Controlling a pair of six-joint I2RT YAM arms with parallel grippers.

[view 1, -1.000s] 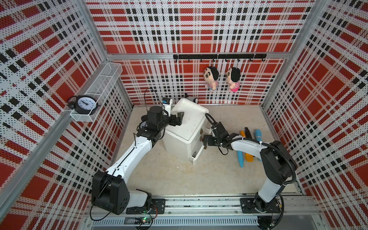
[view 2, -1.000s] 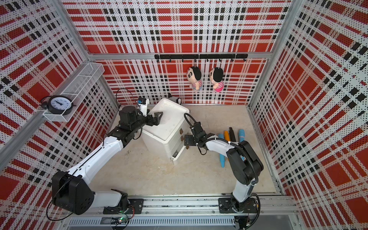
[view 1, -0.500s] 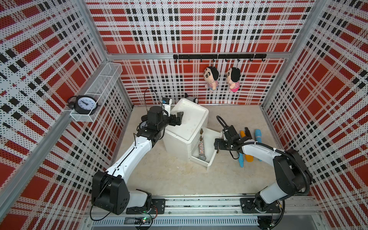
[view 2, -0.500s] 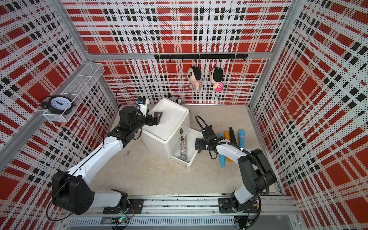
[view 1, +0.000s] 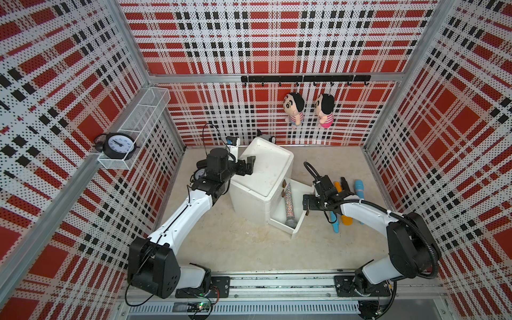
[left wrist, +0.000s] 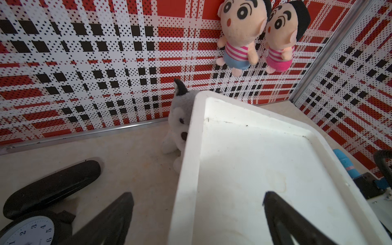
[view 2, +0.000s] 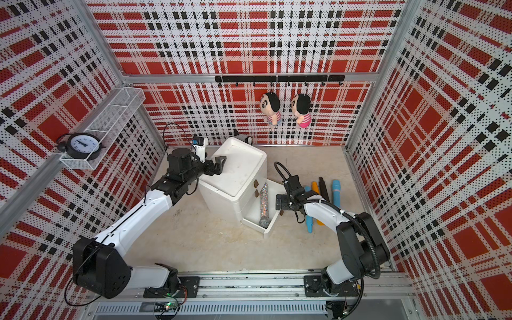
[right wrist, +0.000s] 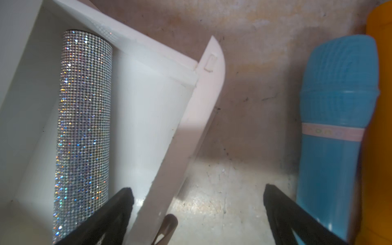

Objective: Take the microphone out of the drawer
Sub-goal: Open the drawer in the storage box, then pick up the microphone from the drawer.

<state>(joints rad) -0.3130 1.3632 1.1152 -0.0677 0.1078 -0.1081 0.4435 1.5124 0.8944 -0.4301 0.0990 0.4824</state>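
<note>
The microphone (view 1: 288,203) (view 2: 263,205) (right wrist: 82,118) is silver and glittery and lies lengthwise in the pulled-out bottom drawer (view 1: 301,220) (view 2: 273,225) (right wrist: 191,127) of the white cabinet (view 1: 266,171) (view 2: 238,169) (left wrist: 254,169). My right gripper (view 1: 306,205) (view 2: 278,203) (right wrist: 197,195) is open and straddles the drawer's front panel. One finger is inside near the microphone and the other is outside, with the brown handle tab (right wrist: 167,224) between them. My left gripper (view 1: 249,166) (view 2: 220,164) (left wrist: 197,197) is open astride the cabinet's top rim.
Blue (view 1: 358,188) (right wrist: 335,127), orange (view 1: 346,220) and black (view 1: 344,182) microphones lie on the floor just right of the drawer. A husky plush (left wrist: 180,118) sits behind the cabinet and a clock (left wrist: 27,233) lies by my left arm. Two dolls (view 1: 293,108) hang on the back wall.
The bottom drawer has slid out from nearly shut to wide open, uncovering the microphone. My right gripper moved outward with the drawer front. The left arm has not moved.
</note>
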